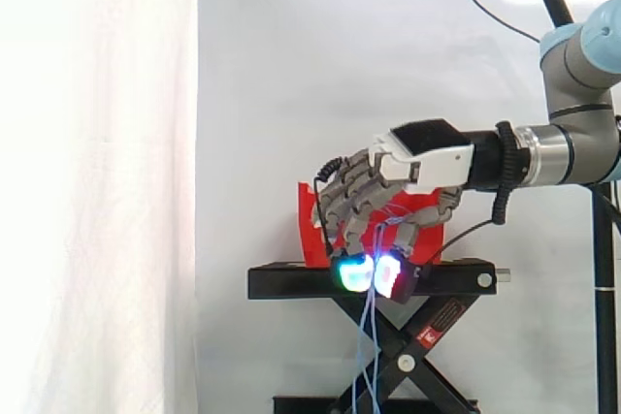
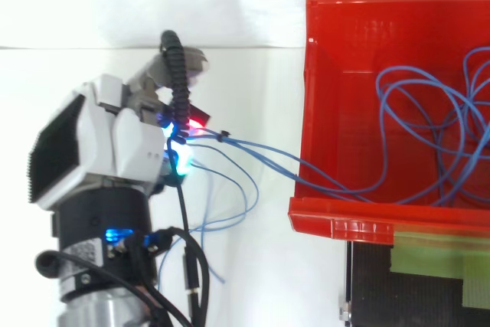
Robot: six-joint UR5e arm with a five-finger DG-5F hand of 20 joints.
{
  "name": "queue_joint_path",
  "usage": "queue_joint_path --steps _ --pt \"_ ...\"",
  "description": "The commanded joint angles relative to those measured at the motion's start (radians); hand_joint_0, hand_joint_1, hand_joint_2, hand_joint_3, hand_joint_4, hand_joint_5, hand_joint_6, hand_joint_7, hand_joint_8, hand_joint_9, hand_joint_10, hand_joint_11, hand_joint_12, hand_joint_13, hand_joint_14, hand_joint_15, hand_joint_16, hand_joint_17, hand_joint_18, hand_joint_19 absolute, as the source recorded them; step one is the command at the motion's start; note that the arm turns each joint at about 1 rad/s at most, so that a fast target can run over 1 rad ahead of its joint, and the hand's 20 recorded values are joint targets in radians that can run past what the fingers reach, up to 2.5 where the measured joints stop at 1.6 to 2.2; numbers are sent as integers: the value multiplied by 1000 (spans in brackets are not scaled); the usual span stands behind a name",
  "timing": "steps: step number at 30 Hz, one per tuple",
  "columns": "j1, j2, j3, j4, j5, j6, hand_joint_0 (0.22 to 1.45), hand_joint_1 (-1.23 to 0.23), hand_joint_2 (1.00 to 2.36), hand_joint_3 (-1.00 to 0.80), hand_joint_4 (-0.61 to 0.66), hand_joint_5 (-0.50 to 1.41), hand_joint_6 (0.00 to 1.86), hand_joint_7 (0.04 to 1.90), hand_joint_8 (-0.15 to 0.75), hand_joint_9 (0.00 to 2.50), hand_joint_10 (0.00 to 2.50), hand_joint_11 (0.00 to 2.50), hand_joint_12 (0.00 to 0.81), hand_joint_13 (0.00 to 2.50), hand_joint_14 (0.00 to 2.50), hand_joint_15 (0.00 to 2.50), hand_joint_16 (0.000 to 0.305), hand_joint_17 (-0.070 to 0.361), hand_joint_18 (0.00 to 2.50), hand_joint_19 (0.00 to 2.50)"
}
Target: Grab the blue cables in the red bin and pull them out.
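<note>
Several blue cables (image 2: pixel 268 152) loop inside the red bin (image 2: pixel 329 97), their ends running out over its rim into my hand (image 2: pixel 122 139), fingers clenched around them.

Red bin (image 2: pixel 367 74), blue cables (image 2: pixel 260 151). The hand (image 2: pixel 115 139) is white and grey with a black ribbed patch; its fingers (image 1: pixel 351 274) glow green, cyan and red. Black stand (image 1: pixel 291 281), white curtain (image 1: pixel 97 181), green strip (image 2: pixel 436 254) at five o'clock.

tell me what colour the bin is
The bin is red, best seen in the top view.
</note>
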Motion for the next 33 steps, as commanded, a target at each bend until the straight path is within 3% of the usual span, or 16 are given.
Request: queue_joint_path --steps 1,3,10,12,14,18,19,21,22,24,26,27,29,30,33 --pt "21 0 27 -13 -1 243 930 -749 1000 -1000 90 810 951 601 260 842 20 633 346 686 18 538 44 98 656 734" --pt "34 0 46 -42 -2 330 931 -750 1000 -1000 88 811 953 591 261 841 18 635 346 686 18 538 44 99 656 725" --pt "60 0 53 -70 1 501 931 -751 1000 -1000 97 812 950 592 259 842 19 633 346 687 18 533 44 98 656 733" --pt "76 1 53 -70 2 616 931 -751 1000 -1000 91 812 948 594 260 842 19 635 345 686 20 539 44 98 657 733" --pt "93 0 53 -75 2 793 931 -752 1000 -1000 91 812 947 595 263 842 17 634 343 688 18 537 44 98 657 733" --pt "106 0 53 -101 5 965 931 -753 1000 -1000 93 814 939 600 258 840 17 632 344 689 18 541 44 98 657 732" --pt "114 0 53 -127 15 1071 932 -753 1000 -1000 92 815 940 591 259 839 19 631 343 689 18 544 44 98 658 723" --pt "120 0 52 -145 22 1139 931 -754 1000 -1000 96 816 937 593 260 840 19 628 344 689 20 539 44 98 658 732" --pt "129 0 53 -167 39 1234 932 -754 1000 -1000 95 816 936 594 259 840 17 634 345 691 18 541 44 98 658 733" --pt "139 0 53 -190 58 1333 931 -755 1000 -1000 89 818 929 598 260 837 17 629 344 691 18 542 44 98 659 734" --pt "140 0 53 -199 62 1364 932 -755 1000 -1000 94 820 927 592 263 837 19 627 343 692 20 541 44 98 660 732" --pt "148 0 53 -216 71 1438 931 -756 1000 -1000 97 819 923 600 261 838 17 624 343 693 18 538 43 98 660 733" --pt "154 0 53 -230 81 1504 931 -756 1000 -1000 90 820 923 593 261 840 20 623 342 697 18 540 44 98 660 735" --pt "163 0 53 -248 93 1599 930 -757 1000 -1000 90 821 920 595 262 843 17 627 342 698 18 539 44 98 661 734" --pt "179 0 52 -292 114 1783 931 -757 1000 -1000 97 821 916 606 258 843 19 626 342 700 18 540 43 98 662 734"
